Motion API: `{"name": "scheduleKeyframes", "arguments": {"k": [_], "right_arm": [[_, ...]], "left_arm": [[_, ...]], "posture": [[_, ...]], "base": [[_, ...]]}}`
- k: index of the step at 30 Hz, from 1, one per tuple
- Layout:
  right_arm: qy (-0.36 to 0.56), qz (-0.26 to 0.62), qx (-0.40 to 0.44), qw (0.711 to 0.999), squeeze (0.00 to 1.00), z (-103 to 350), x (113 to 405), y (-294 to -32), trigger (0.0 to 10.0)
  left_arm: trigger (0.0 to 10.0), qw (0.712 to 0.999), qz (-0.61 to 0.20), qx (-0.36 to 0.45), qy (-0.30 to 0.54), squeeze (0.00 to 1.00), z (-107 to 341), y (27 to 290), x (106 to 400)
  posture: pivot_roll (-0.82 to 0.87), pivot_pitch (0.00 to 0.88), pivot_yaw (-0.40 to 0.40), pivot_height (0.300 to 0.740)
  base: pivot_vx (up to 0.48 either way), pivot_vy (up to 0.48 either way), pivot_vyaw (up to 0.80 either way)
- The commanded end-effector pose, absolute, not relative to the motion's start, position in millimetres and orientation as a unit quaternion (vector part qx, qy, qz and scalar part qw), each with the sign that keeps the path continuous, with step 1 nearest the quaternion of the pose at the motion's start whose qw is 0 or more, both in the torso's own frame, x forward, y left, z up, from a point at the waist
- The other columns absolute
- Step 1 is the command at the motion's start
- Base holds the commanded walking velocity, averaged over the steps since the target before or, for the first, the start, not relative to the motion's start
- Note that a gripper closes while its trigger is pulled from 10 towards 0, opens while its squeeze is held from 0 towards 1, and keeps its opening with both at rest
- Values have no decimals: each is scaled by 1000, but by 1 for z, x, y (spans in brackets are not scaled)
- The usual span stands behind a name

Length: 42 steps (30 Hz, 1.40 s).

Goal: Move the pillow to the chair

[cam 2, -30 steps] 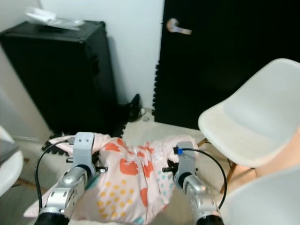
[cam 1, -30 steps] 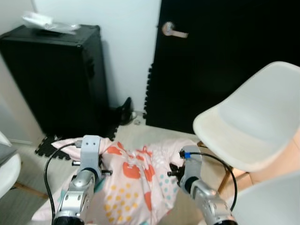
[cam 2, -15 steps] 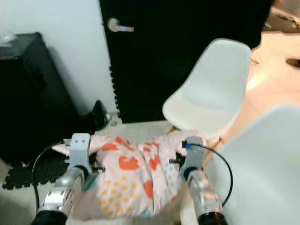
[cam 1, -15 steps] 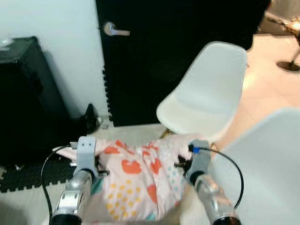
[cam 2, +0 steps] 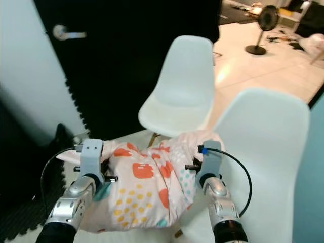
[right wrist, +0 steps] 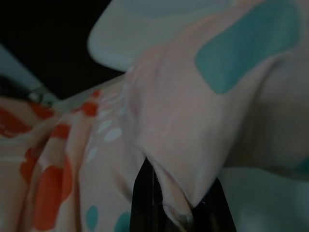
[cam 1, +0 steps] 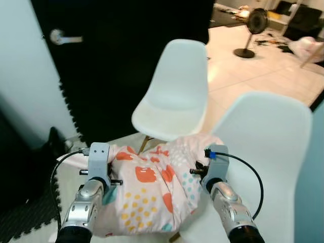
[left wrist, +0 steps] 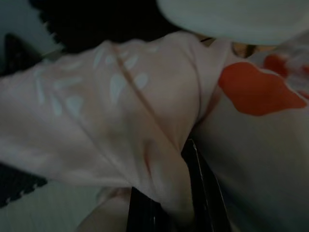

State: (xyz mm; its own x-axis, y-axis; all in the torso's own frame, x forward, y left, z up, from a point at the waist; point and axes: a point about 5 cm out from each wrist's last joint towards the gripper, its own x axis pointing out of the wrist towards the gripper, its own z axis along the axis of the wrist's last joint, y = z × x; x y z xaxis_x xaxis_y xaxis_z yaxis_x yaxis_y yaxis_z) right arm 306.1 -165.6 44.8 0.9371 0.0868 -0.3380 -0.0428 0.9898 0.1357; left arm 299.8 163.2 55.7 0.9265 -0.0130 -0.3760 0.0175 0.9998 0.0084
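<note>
A pink pillow (cam 1: 152, 195) with orange, yellow and teal shapes hangs between my two arms, low in front of me. My left gripper (left wrist: 176, 198) is shut on its left edge; pink fabric is bunched between the black fingers (left wrist: 205, 191). On the opposite edge my right gripper (right wrist: 178, 198) is likewise shut on a fold of the cover. A white shell chair (cam 1: 169, 106) with a bare seat stands straight ahead, just beyond the pillow. In the eye views black parts of both grippers show against the fabric.
A second white chair (cam 1: 266, 167) stands close at my right, next to the right arm. Behind the chairs is a black door (cam 1: 126, 61) with a silver handle (cam 1: 61, 38). Black foam mat (cam 1: 25, 223) lies at lower left. A standing fan (cam 1: 253, 23) is far off on the pale floor.
The camera has swung right: the door handle slid left, the black cabinet left the picture and the white chair now sits centred ahead. Both grippers still hold the pillow.
</note>
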Motion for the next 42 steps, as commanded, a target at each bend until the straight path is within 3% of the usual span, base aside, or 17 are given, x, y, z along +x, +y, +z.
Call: {"name": "scheduleKeyframes", "arguments": {"k": [1, 22, 42], "right_arm": [[163, 28, 60, 984, 0, 48, 308, -167, 10000], [146, 0, 41, 988, 0, 50, 309, -174, 10000], [144, 17, 29, 989, 0, 51, 312, -169, 10000]], "left_arm": [[10000, 983, -20, 9, 180, 0, 58, 158, 301], [10000, 986, -33, 16, 163, 0, 67, 162, 312], [10000, 986, -23, 11, 162, 0, 66, 166, 312]], "posture": [[23, 46, -3, 740], [11, 16, 26, 740], [16, 26, 7, 740]], "base": [[0, 0, -800], [0, 0, -800], [0, 0, -800]]}}
